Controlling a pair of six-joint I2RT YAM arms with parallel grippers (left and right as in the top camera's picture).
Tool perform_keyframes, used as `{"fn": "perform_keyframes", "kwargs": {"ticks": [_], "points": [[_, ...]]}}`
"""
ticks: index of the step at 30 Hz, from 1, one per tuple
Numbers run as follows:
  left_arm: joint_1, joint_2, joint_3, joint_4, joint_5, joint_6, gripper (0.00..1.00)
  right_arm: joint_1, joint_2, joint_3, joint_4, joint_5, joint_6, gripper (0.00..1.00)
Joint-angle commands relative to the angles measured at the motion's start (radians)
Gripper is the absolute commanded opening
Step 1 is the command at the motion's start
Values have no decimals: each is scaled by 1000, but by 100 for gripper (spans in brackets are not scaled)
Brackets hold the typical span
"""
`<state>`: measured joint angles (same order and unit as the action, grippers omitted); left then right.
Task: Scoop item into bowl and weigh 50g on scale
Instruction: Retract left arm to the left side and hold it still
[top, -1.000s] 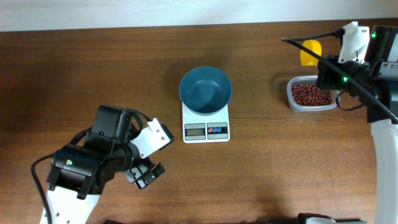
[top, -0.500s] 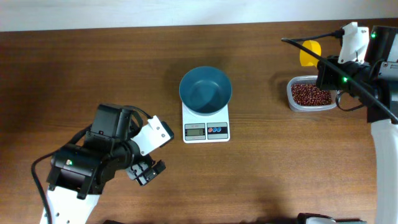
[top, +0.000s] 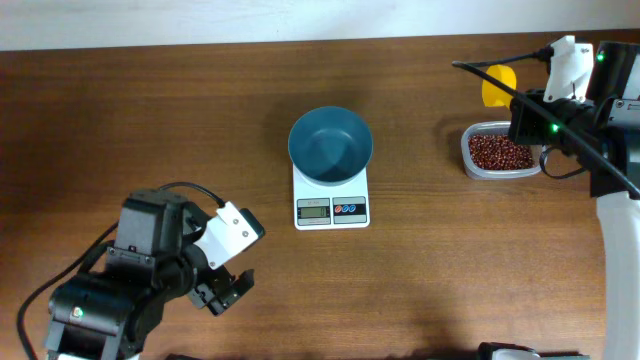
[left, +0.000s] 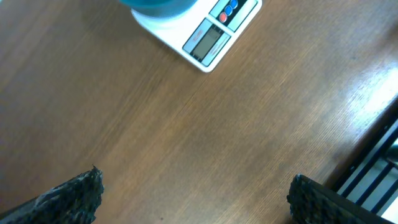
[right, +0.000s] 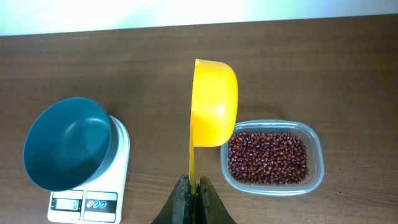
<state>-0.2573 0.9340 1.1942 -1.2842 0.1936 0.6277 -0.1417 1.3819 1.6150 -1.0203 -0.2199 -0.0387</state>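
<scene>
Two grippers, opposite states.
Right gripper (right: 193, 188) clamped on handle of yellow scoop (right: 213, 106), near clear tub (right: 314, 149) of beans (right: 267, 157); left gripper (left: 196, 199) spread wide over table (left: 186, 137); teal bowl (top: 330, 145) seated on scale (top: 332, 209), well apart from tub.

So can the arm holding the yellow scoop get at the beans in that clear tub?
Probably yes. Its jaws are shut on the yellow scoop, which is held close by the clear tub. The tub has no lid, the beans lie exposed, and nothing stands between.
</scene>
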Motion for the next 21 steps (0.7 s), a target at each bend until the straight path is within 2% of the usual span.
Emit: {"fn": "perform_keyframes", "kwargs": {"ticks": [1,9,21], "points": [[55,9,13,-5,74,-12,99,-3,-21,1,-21,-13,-10,4],[108,40,13,-20,204,43,99,-4,-22,1,-40,-13,-10,4],[108,68,13,-12,203,43,99,-4,-24,1,-40,-13,-10,4]]}}
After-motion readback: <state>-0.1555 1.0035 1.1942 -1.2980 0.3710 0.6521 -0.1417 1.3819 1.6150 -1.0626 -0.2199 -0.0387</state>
